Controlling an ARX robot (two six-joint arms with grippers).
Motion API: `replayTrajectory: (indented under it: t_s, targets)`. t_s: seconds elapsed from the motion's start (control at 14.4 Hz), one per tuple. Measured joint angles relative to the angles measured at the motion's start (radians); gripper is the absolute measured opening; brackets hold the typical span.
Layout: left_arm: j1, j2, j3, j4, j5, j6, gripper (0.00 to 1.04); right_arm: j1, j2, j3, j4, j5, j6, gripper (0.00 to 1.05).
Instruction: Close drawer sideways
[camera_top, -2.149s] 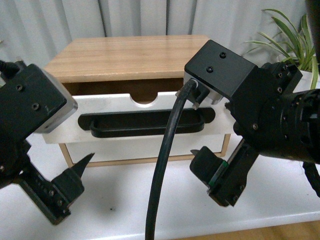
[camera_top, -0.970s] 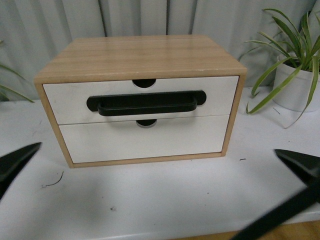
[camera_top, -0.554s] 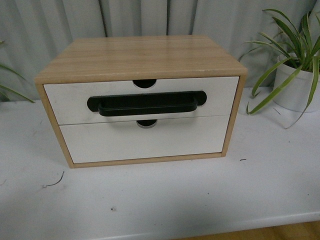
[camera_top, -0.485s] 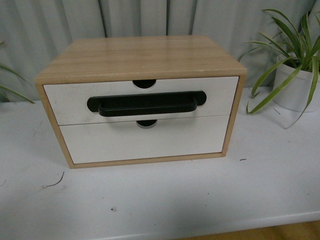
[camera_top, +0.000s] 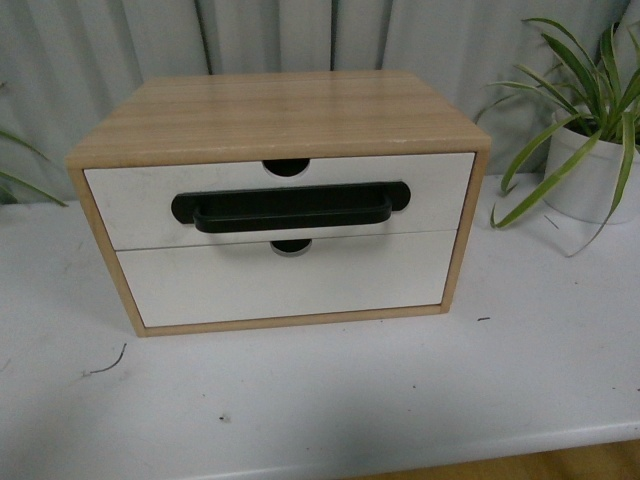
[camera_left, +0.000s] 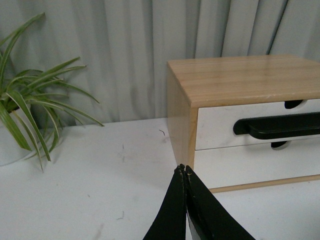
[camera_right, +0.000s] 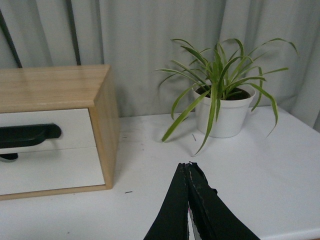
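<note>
Front view: on your white counter (camera_top: 330, 400) stands a wooden cabinet (camera_top: 270, 110). The drawer (camera_top: 130, 205), the upper one with the black bar handle (camera_top: 290, 210), sits pushed in, its white front seemingly flush with the frame. A potted plant (camera_top: 590, 170) stands to the cabinet's right. In your wrist views, the left jaws and right jaws are each clenched tip to tip, holding nothing, off either side of the cabinet.

Grey curtain (camera_top: 110, 50) behind, white table (camera_top: 400, 400), potted plants (camera_right: 220, 100).
</note>
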Motion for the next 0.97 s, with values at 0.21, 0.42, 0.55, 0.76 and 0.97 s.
replayTrajectory:
  t_s: [0.21,0.42,0.55,0.76,0.97]
  targets:
    - [0.000,-0.050,0.000,-0.050,0.000,-0.002,0.02,0.006,-0.077,0.000,-0.085,-0.006,0.000,0.02]
    - [0.000,-0.217,0.007,-0.215,-0.001,-0.002,0.02,0.006,-0.138,0.000,-0.148,-0.006,0.001,0.02]
    - [0.000,-0.218,0.001,-0.230,0.000,-0.002,0.02,0.006,-0.173,0.000,-0.182,-0.007,0.001,0.02]
    - [0.000,-0.218,0.001,-0.229,0.000,-0.002,0.02,0.006,-0.354,0.001,-0.357,-0.008,0.000,0.02]
    - [0.000,-0.218,0.001,-0.229,0.000,-0.002,0.02,0.006,-0.351,0.001,-0.367,-0.008,0.001,0.02]
